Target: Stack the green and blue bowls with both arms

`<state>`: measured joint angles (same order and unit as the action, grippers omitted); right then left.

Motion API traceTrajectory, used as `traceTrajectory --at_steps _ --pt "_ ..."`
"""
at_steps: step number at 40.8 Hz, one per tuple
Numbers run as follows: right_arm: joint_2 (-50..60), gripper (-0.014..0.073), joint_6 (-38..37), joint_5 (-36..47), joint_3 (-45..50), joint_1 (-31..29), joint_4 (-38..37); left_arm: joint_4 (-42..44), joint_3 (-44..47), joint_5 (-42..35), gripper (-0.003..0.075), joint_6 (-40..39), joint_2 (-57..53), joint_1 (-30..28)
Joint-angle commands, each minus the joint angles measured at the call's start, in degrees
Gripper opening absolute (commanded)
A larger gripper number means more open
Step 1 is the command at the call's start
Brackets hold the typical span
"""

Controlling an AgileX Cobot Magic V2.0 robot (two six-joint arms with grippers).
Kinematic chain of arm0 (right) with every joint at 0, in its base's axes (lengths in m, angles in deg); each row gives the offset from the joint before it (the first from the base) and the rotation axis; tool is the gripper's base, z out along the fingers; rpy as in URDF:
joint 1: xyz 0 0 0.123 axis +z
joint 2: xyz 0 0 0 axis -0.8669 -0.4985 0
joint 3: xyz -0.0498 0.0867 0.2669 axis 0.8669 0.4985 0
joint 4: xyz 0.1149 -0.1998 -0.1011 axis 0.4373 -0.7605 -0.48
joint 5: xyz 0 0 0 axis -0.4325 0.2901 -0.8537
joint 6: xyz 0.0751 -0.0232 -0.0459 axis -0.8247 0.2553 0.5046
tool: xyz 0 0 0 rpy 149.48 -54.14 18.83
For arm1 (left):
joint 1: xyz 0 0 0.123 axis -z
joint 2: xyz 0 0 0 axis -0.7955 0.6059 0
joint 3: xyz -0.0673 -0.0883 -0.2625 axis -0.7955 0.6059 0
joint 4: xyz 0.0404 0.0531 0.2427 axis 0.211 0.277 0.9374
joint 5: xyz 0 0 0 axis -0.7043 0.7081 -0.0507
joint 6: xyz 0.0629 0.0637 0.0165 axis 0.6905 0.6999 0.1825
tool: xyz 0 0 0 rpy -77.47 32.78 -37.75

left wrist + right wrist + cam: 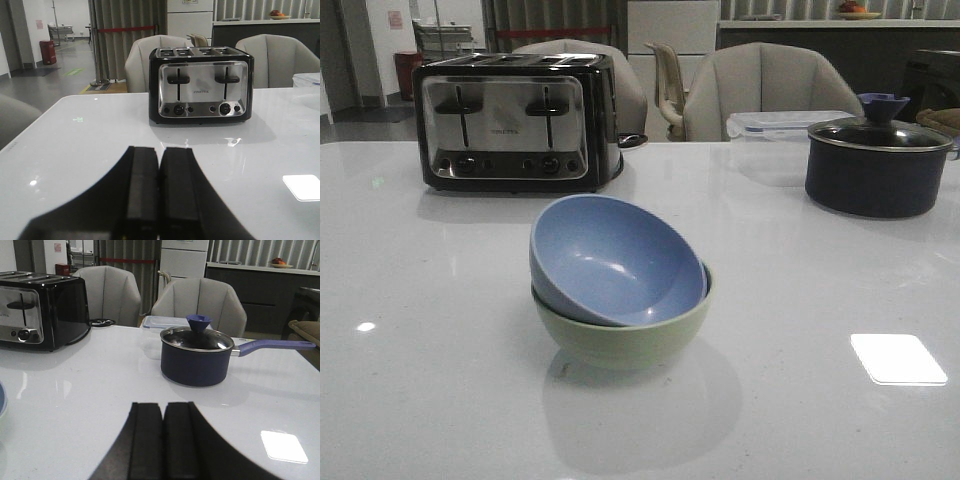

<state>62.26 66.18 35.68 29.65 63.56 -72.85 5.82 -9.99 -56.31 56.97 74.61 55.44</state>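
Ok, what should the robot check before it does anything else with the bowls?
1. Blue bowl inside green bowl: ok, but it sits tilted.
2. Blue bowl seated level: not ok.
3. Left gripper empty, fingers together: ok.
4. Right gripper empty, fingers together: ok.
5. Toaster and navy pot apart from the stack: ok.
6. Stack steady enough to stay put: cannot tell.

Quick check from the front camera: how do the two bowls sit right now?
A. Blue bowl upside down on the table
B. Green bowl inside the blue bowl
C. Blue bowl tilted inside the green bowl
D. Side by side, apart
C: the blue bowl rests tilted inside the green bowl, its opening facing the camera.
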Motion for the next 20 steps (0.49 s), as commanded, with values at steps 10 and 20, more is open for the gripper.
traceTrajectory --at_steps 10,20 --pt "1.2 0.0034 -0.1 6.3 -0.1 -1.4 2.8 -0.5 1.2 -5.2 0.0101 -0.5 -1.2 -0.1" --pt "1.2 0.0034 -0.1 6.3 -0.1 -2.0 2.8 -0.5 1.2 -5.2 0.0101 -0.5 -1.2 -0.1"
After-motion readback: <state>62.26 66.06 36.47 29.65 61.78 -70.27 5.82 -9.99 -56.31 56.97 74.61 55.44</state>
